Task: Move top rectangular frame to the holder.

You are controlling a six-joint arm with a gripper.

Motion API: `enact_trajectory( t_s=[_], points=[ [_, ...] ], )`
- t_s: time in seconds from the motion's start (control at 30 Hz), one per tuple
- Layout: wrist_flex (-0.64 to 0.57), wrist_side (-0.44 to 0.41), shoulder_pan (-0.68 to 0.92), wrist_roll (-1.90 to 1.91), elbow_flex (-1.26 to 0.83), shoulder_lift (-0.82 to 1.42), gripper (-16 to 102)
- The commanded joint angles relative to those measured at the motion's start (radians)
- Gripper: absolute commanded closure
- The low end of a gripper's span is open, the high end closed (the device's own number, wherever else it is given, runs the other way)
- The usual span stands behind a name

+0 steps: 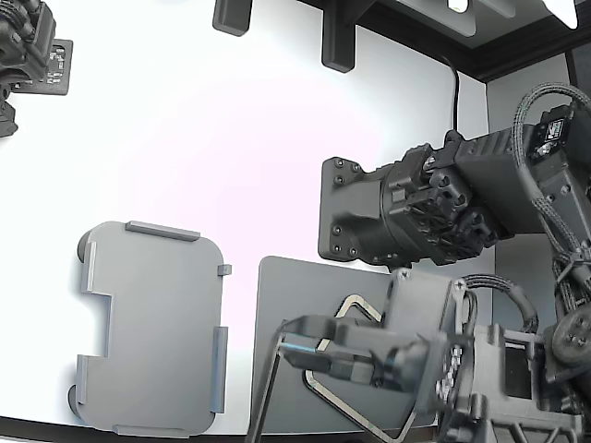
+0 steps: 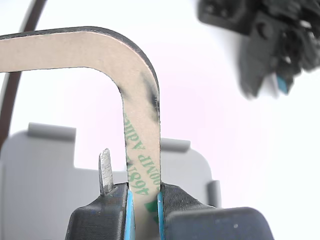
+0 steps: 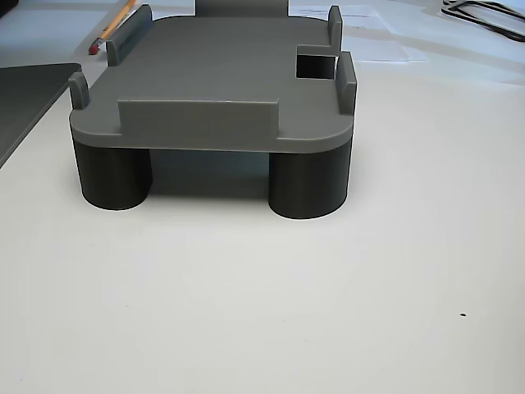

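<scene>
Beige-tan thin flat rectangular frame (image 2: pixel 142 150) with green print is pinched on one side between the closed fingers (image 2: pixel 116 210) of the black gripper (image 2: pixel 144 207), lifted, while the light grey plastic holder tray (image 1: pixel 152 328) beyond the fingertips sits empty, so grasp done, placing left.

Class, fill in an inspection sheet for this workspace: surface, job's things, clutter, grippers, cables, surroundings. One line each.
Surface: white table, bare around the holder.
Job's things: beige frame lifted, held by one side; grey holder has nothing on it and stands on dark round legs.
Clutter: dark grey mat under the arm; pencil behind the holder.
Grippers: gripper shut on the frame.
Cables: black cable by the arm; braided cable on it.
Surroundings: second dark arm at the exterior view's upper left.
</scene>
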State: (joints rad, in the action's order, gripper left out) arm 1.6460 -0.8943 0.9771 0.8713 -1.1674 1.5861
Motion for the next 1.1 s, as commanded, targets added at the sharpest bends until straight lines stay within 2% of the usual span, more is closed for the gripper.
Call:
enact_trajectory(
  t_s=[0.0,0.27,0.37,0.47,0.6,0.73,0.93,1.07],
  points=[
    [0.011,0.023,-0.084,0.574,-0.012,0.046,99],
    [0.009,0.133,-0.167,0.950,-0.100,0.077,98],
    [0.005,0.160,-0.192,1.083,-0.202,0.132,98],
    [-0.015,0.238,-0.242,1.249,-0.301,0.204,98],
    [-0.015,0.321,-0.318,1.190,-0.322,0.239,98],
    [-0.008,0.319,-0.324,1.190,-0.342,0.218,98],
    [0.008,0.422,-0.318,1.152,-0.192,0.072,98],
    [-0.060,0.471,-0.327,1.167,-0.215,0.032,98]
  ],
)
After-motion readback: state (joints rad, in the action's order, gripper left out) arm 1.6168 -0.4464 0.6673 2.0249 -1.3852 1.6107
